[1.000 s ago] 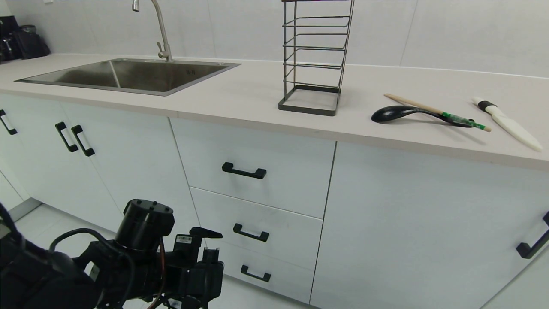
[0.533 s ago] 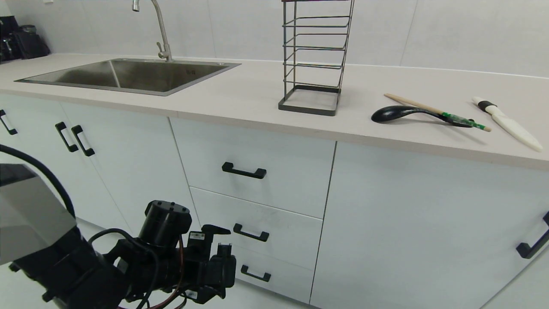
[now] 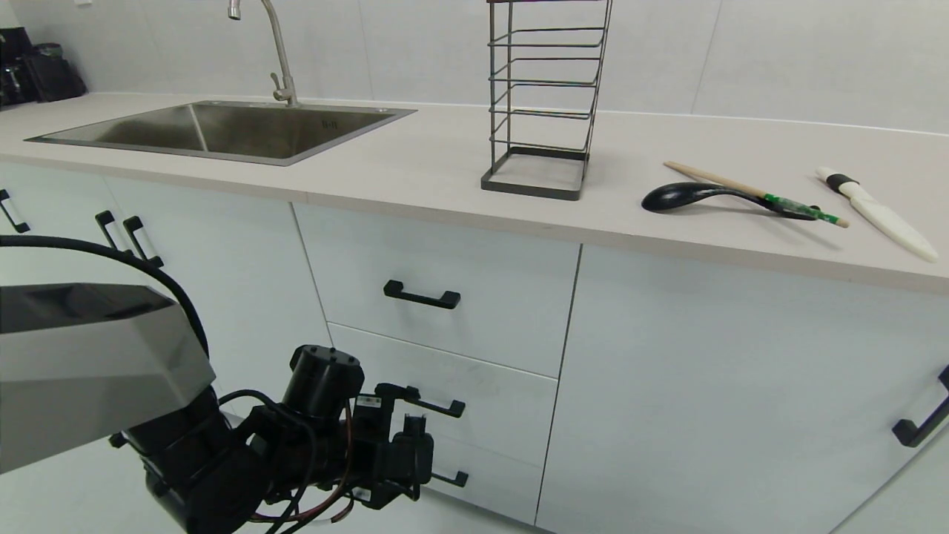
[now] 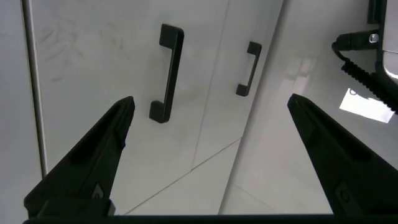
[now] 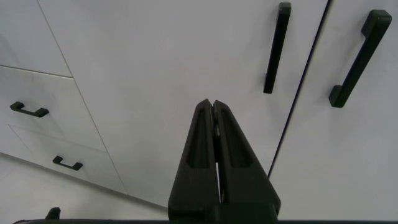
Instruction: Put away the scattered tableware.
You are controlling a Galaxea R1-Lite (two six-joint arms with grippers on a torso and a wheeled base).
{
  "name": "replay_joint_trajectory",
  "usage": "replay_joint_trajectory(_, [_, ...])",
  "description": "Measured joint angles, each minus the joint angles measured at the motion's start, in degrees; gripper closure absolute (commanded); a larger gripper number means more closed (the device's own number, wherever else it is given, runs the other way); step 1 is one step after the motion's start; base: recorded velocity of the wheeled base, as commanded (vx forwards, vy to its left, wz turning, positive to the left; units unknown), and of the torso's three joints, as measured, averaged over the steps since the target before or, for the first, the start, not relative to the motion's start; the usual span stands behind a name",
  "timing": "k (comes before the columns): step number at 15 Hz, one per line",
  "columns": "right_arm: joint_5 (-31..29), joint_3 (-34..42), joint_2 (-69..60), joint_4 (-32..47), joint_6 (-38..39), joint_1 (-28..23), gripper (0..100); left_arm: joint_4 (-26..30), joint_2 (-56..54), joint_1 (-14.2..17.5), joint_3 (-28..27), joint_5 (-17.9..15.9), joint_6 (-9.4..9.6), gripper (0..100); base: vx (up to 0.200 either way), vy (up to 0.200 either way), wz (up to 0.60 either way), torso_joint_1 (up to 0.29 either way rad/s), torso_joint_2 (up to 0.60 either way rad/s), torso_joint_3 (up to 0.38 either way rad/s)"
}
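1. While my left gripper is hanging low in front of the drawer stack, with its fingers spread wide and nothing between them, I am judging the step in hand to be opening a drawer for the tableware.
2. I am lining up on the middle drawer handle, which is sitting just ahead and to one side of the gap. I am wanting the bar centred between both fingers before I close.
3. I am planning to grip the bar at its middle, away from its end posts, so that the pull runs straight out and the drawer does not jam.
4. I am holding my right gripper empty, its fingers pressed together, facing the cabinet doors and well apart from the drawers.
5. I am noting that the tableware is lying on the countertop to the right of the wire rack. The black spoon is there with a wooden stick crossing its handle and a white knife near them, so I am aiming to open the drawer wide enough for the longest piece.
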Motion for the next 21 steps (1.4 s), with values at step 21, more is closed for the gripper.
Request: replay_joint_trajectory(21, [0.02, 0.00, 0.00, 0.02, 0.00, 0.00, 100, -3.67, 15.45, -1.74, -10.45, 0.11, -0.17, 0, 0.000, 0.000, 0.00, 0.000, 0.00, 0.000])
